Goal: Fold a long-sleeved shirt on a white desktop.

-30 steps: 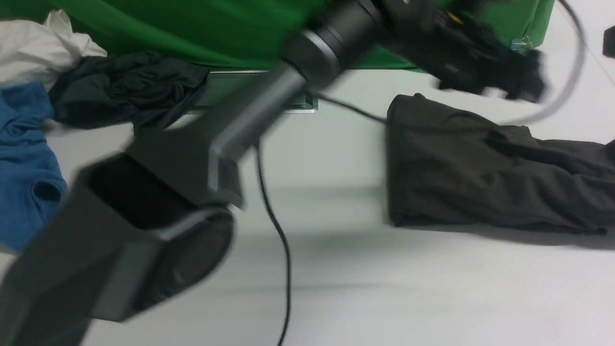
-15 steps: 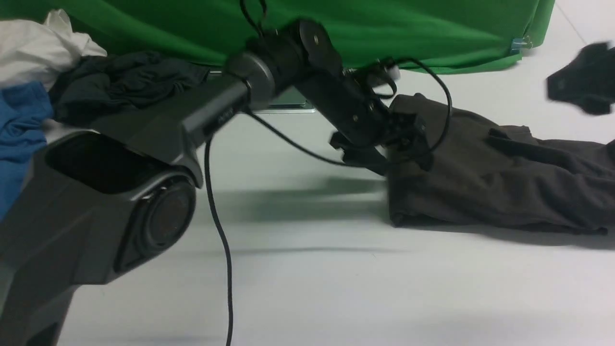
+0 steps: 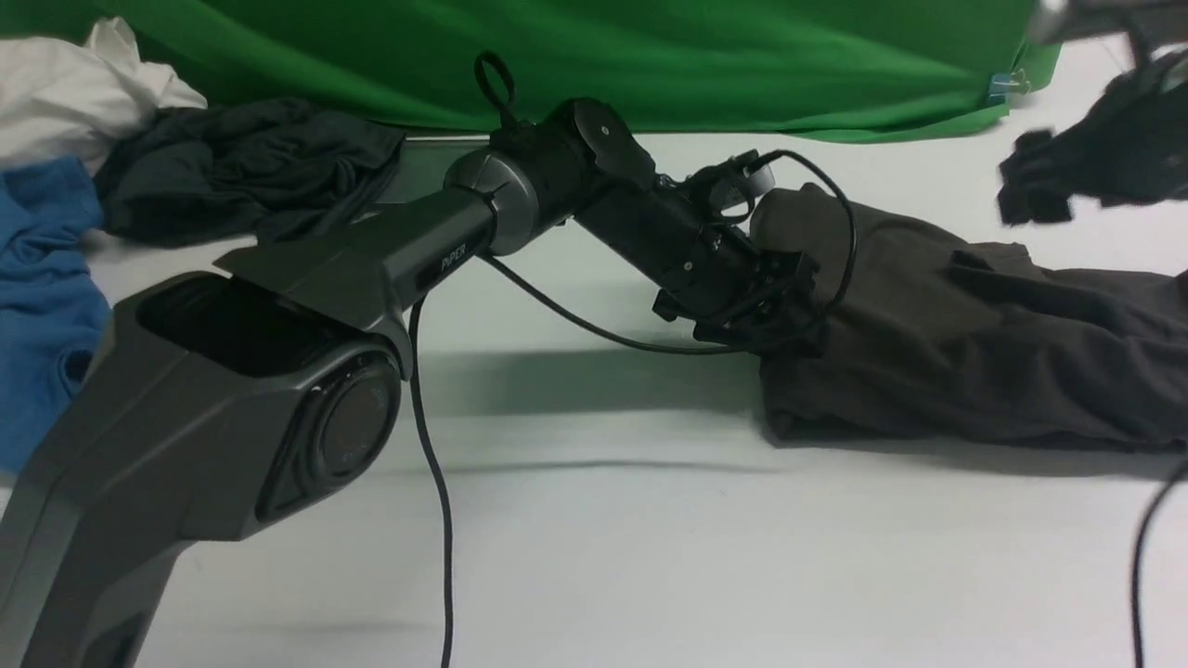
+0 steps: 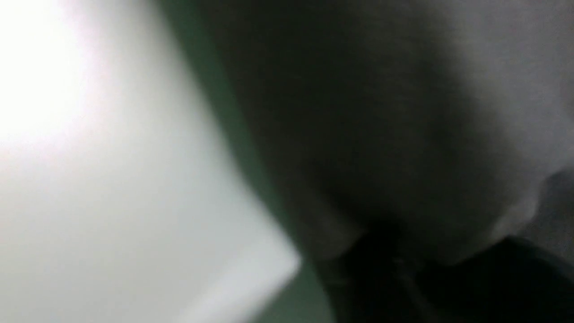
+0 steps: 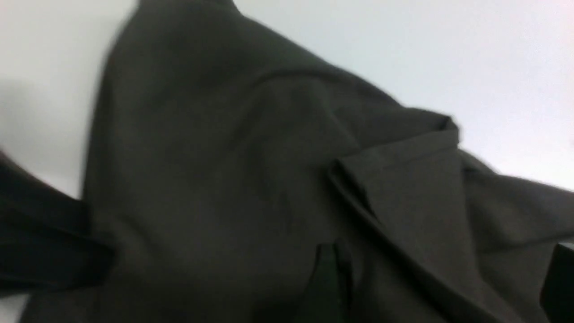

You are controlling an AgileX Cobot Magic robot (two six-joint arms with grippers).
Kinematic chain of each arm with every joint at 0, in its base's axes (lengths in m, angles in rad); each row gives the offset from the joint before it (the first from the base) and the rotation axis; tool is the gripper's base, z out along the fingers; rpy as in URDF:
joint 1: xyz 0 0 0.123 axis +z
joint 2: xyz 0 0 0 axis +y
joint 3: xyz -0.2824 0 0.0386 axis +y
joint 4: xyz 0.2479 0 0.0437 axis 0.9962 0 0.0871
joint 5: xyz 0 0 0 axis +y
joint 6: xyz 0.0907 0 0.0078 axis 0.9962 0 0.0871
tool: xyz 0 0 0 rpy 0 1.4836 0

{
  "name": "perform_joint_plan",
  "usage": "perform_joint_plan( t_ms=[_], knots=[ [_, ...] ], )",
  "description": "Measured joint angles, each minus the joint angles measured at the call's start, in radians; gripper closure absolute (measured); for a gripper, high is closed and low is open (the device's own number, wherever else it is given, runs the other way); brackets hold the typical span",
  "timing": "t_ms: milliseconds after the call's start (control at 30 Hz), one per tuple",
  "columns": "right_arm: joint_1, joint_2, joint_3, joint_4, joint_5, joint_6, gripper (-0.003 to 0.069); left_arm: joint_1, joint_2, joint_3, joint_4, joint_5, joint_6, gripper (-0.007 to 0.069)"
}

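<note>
The long-sleeved shirt [image 3: 974, 353] lies folded into a dark bundle on the right of the white desktop [image 3: 650, 557]. My left gripper [image 3: 775, 320] presses into the shirt's left edge; its fingertips are lost against the dark fabric. In the left wrist view blurred shirt cloth [image 4: 403, 112] fills most of the right side, with white desktop on the left. My right gripper [image 3: 1067, 176] hangs blurred in the air above the shirt's right part. In the right wrist view that gripper [image 5: 444, 287] is open, one finger [image 5: 332, 278] far from the other, with the shirt [image 5: 224, 179] lying below and nothing between them.
A dark teal-grey garment [image 3: 241, 172], a blue garment [image 3: 42, 306] and a white cloth [image 3: 74, 88] are piled at the far left. A green backdrop [image 3: 650, 56] runs along the back, with the grey cable slot [image 3: 427, 162] before it. A black cable [image 3: 432, 482] hangs from the left arm.
My left arm swung down from above the shirt's far side to its left edge. That edge has shifted slightly right. The right gripper came into view at the upper right.
</note>
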Motion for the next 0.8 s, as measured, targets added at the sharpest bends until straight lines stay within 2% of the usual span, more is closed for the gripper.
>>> perform_joint_plan(
  t_ms=[100,200,300,333,367,433,533,633,667,767,800],
  knots=[
    [0.006,0.095,-0.001,-0.001,-0.025,-0.029,0.0088,0.0,0.0,0.0,0.009,0.003,0.0,0.0569],
    [0.0,0.17,-0.001,-0.059,-0.099,0.0,0.0088,0.0,0.0,0.0,0.016,0.004,-0.001,0.0586],
    [-0.028,0.221,-0.001,-0.208,-0.169,0.133,0.0088,0.0,0.0,0.0,0.03,0.008,-0.001,0.0586],
    [-0.056,0.237,-0.001,-0.343,-0.183,0.227,0.0086,0.0,0.0,0.0,0.039,0.01,-0.002,0.0586],
    [-0.056,0.237,-0.001,-0.343,-0.183,0.242,0.0085,0.0,0.0,0.0,0.04,0.01,-0.002,0.0586],
    [-0.13,0.242,-0.027,-0.597,-0.149,0.491,0.0085,0.0,0.0,0.0,0.045,0.013,-0.003,0.0586],
    [-0.2,0.234,-0.086,-0.693,-0.066,0.653,0.0085,0.0,0.0,0.0,0.046,0.019,-0.003,0.0586],
    [-0.226,0.204,-0.129,-0.663,-0.009,0.67,0.0085,0.0,0.0,0.0,0.059,0.025,-0.009,0.0586],
    [-0.226,0.18,-0.139,-0.618,-0.002,0.653,0.0085,0.001,0.0,0.0,0.072,0.03,-0.016,0.0586],
    [-0.197,0.108,-0.146,-0.468,-0.006,0.537,0.0085,0.013,-0.011,0.0,0.108,0.068,-0.046,0.0586],
    [-0.176,0.071,-0.147,-0.381,-0.018,0.451,0.0085,0.025,-0.019,0.0,0.136,0.087,-0.059,0.0586]
  ],
)
